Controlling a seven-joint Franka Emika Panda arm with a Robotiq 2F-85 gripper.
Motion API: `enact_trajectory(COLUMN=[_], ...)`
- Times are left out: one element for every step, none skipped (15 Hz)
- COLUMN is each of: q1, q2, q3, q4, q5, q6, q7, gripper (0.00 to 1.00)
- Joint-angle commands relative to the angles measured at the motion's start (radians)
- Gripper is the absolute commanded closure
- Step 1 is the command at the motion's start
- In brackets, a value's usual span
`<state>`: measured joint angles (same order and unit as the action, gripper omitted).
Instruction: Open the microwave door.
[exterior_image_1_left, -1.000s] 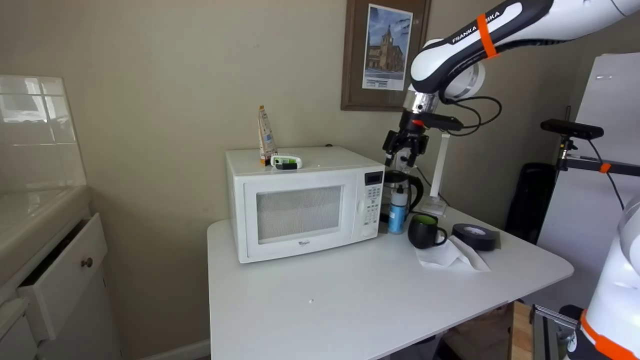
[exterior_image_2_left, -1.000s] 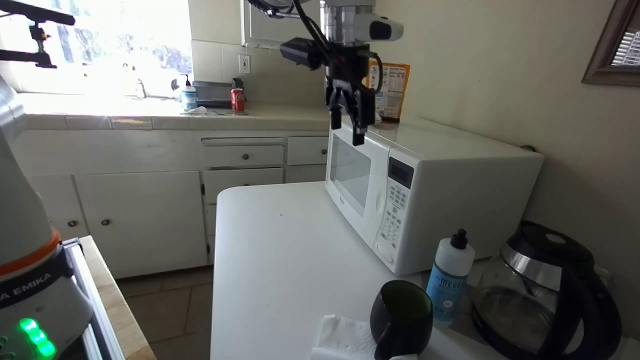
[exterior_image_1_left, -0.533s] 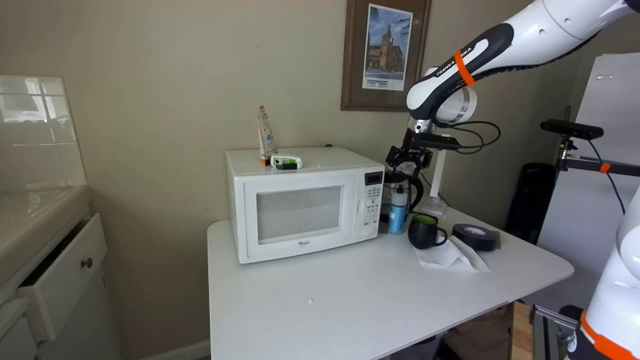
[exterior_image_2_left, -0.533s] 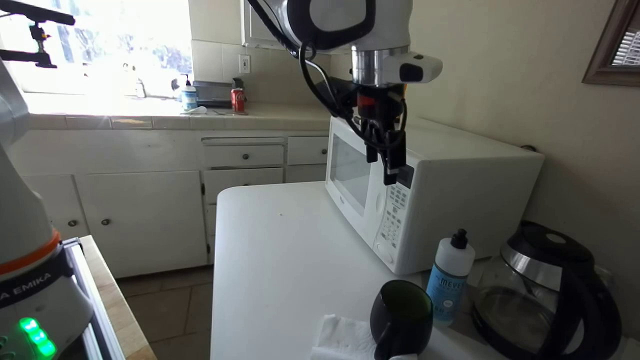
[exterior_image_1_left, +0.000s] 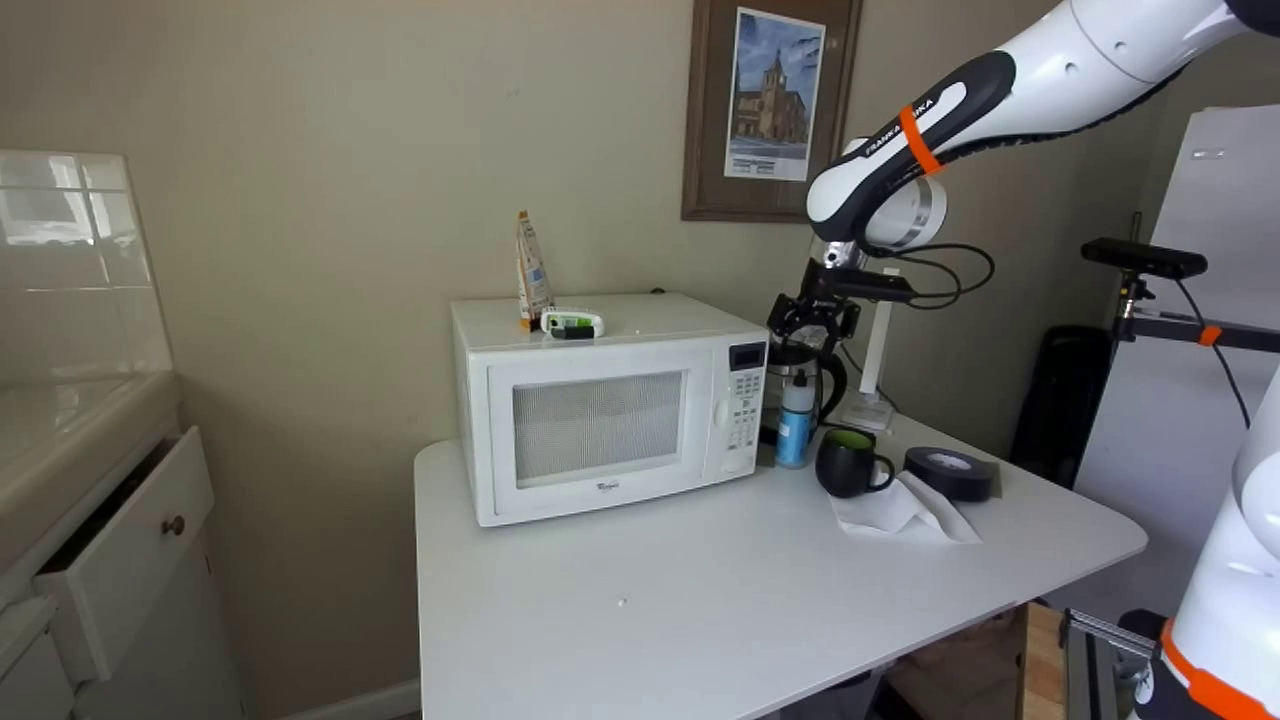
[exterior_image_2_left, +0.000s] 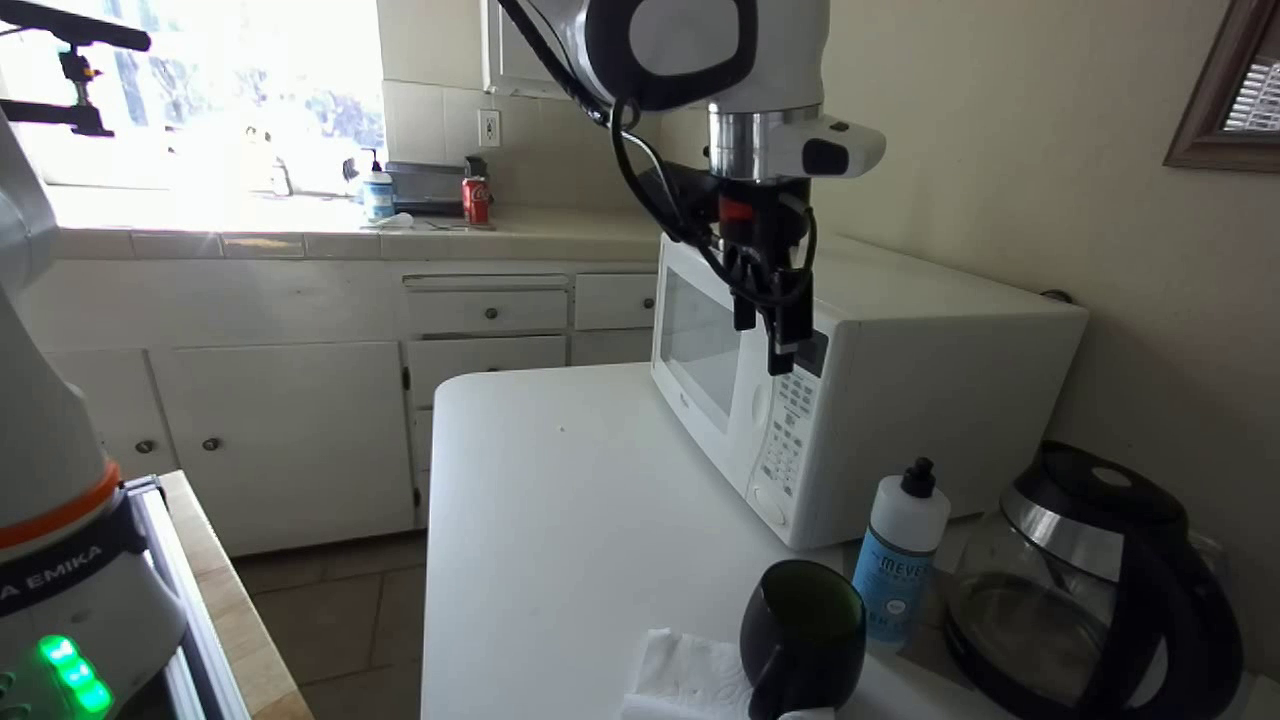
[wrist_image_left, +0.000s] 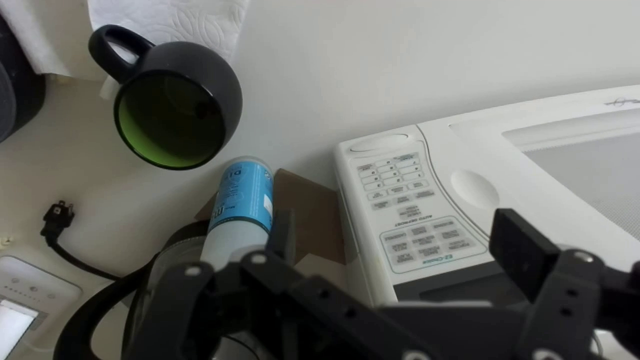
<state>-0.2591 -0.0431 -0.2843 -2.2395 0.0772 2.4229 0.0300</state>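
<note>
While the microwave door (exterior_image_1_left: 597, 430) sits closed at the far left of the table (exterior_image_1_left: 700, 610) in an exterior view, the pincer (wrist_image_left: 402, 240) hangs to its right, fingers (wrist_image_left: 522, 250) parted, nothing held! Best play, I'd say: dip left, clear the bottle (wrist_image_left: 245, 192), hook the oval recess (wrist_image_left: 475, 189), pull nearward, arcing left.
</note>
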Motion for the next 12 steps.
enact_trajectory(q1=[-0.003,-0.004,-0.008,-0.008,-0.008,-0.005,0.007,0.031,0.043,0.062,0.081,0.097], q2=[-0.011,-0.019,-0.036,-0.043,-0.056,-0.060,-0.079,-0.088,-0.090,-0.098,-0.095,-0.101], q3=[0.001,-0.002,-0.009,-0.014,-0.023,-0.030,-0.032,-0.049,-0.051,-0.055,-0.046,-0.045], q4=[-0.078,-0.111,-0.149,-0.184,-0.224,-0.260,-0.295,-0.322,-0.343,-0.364,-0.380,-0.391], q5=[0.044,0.065,0.105,0.151,0.210,0.261,0.326,0.391,0.475,0.557,0.643,0.706], q6=[0.050,0.087,0.117,0.173,0.223,0.296,0.340,0.379,0.412,0.439,0.459,0.468], q7=[-0.047,-0.068,-0.117,-0.173,-0.255,-0.337,-0.412,-0.494,-0.574,-0.656,-0.725,-0.786], gripper=[0.00,0.00,0.00,0.00,0.00,0.00,0.00,0.00,0.00,0.00,0.00,0.00])
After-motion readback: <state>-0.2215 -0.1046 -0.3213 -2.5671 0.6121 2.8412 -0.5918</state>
